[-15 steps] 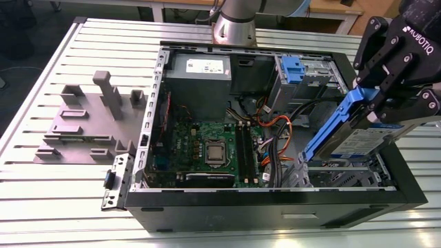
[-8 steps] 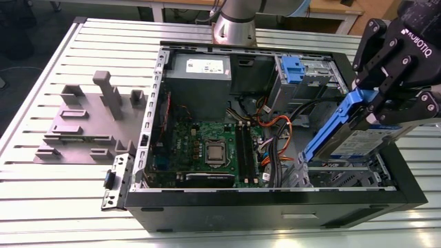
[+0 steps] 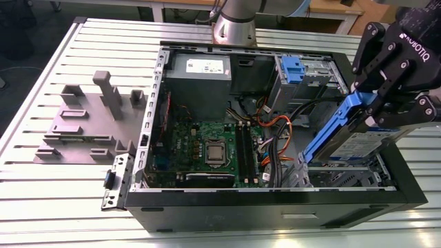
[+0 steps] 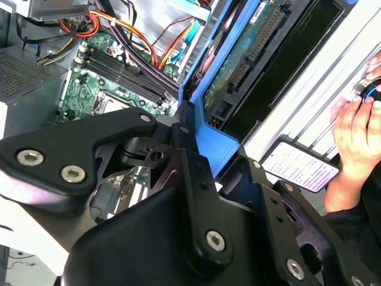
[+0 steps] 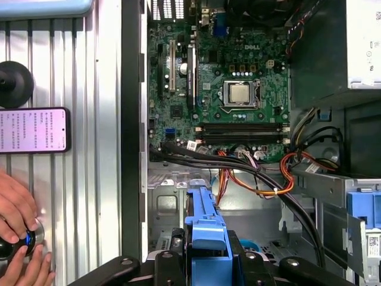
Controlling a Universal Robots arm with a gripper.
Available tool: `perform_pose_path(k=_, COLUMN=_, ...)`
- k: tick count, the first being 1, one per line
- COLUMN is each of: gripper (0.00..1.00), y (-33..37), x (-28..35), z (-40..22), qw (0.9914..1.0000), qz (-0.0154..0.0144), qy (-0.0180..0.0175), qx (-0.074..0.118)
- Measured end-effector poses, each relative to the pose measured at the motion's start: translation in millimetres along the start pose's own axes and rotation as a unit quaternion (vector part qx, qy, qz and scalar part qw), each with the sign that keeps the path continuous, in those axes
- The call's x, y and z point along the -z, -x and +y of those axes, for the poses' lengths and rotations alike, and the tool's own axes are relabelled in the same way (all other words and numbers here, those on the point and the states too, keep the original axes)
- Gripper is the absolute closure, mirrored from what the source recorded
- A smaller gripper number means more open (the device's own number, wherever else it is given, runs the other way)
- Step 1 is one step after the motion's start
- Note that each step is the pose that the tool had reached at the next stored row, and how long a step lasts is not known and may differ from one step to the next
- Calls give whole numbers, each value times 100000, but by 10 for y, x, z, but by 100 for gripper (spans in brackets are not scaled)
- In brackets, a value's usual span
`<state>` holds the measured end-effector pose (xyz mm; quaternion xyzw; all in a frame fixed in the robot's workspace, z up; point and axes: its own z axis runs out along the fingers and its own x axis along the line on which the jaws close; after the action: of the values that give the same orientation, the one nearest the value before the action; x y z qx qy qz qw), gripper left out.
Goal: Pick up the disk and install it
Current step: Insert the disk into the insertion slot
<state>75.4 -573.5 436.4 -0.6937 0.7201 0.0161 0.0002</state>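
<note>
My gripper [image 3: 389, 111] is shut on the disk [image 3: 355, 144], a silver drive with a white-and-blue label and a blue plastic frame. It hangs tilted, its low end dipping into the metal bay [image 3: 344, 178] at the open computer case's corner, on the exterior view's right. In the second wrist view the disk [image 4: 250, 53] shows its green circuit-board side, and the black fingers [image 4: 178, 137] clamp the blue frame. In the first wrist view the disk [image 5: 205, 235] shows its blue frame end, held in the gripper [image 5: 205, 265] above the case floor.
The case [image 3: 276, 201] lies open on a slatted table [image 3: 62, 206], with motherboard [image 3: 206, 150], grey power supply box [image 3: 200, 72], a cage with a blue tab [image 3: 293, 70] and loose cables [image 5: 250, 170]. Grey fixtures [image 3: 90, 119] stand on the exterior view's left. A person's hands [image 5: 15, 208] and a phone [image 5: 33, 130] lie beside the case.
</note>
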Motion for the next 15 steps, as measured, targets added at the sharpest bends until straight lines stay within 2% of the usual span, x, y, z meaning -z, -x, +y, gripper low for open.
perform_pose_path(k=15, gripper=63, y=-18, x=-87, z=-4, qw=100000, qz=-4, qy=2, qx=94)
